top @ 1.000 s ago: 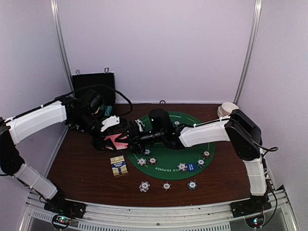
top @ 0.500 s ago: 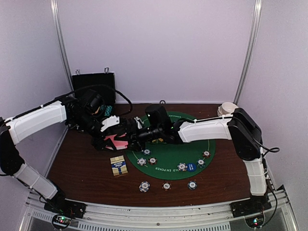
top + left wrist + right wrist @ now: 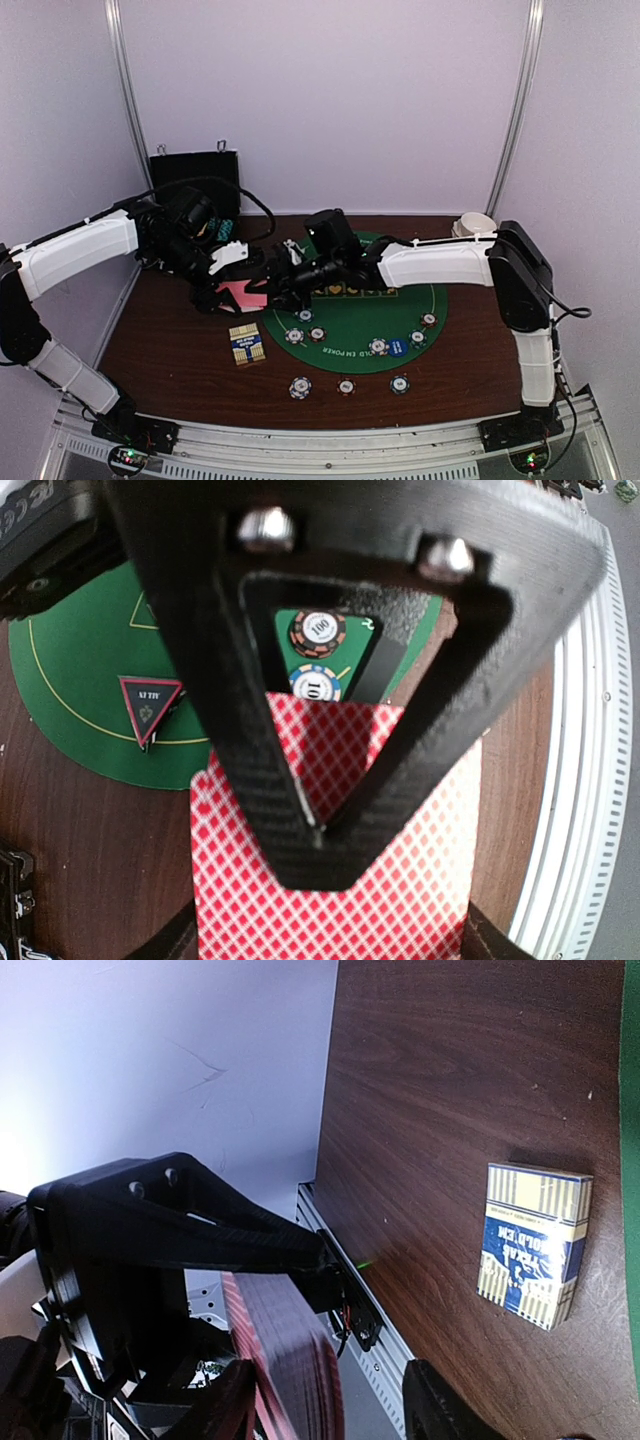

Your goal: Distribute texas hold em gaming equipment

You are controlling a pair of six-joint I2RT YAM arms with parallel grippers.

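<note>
The left tool (image 3: 233, 288) pinches the pink-backed playing cards (image 3: 330, 910) above the bench (image 3: 170, 340), left of centre in the overhead view; the right tool (image 3: 328, 1410) stands spread, a finger either side of that deck; poker chips (image 3: 294, 336) lie on the green mat (image 3: 350, 318), lower centre, with the red-black triangle marker (image 3: 150, 705).

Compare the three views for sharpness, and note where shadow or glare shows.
Top external: evenly lit, fairly sharp, soft shadows. Left wrist: the pink-backed cards close to the lens look soft, while the poker chip beyond reads clearly. Right wrist: the card box is sharp, with a dark shadow along one edge; the wall glares white.
</note>
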